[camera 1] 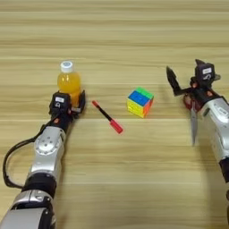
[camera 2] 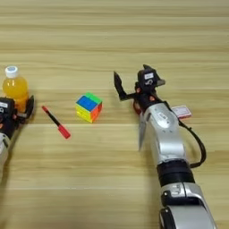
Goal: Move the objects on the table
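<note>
Left pincer (camera 1: 69, 102) grips the bottle (camera 1: 69, 82), hiding its base; right pincer (camera 2: 133, 84) spread wide, empty.

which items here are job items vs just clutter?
Job items:
- bottle of orange drink, upright, in the left gripper
- pen, lying free on the table

Lying about:
- colour cube
- small white card beside the right arm

The right gripper holds nothing.
</note>
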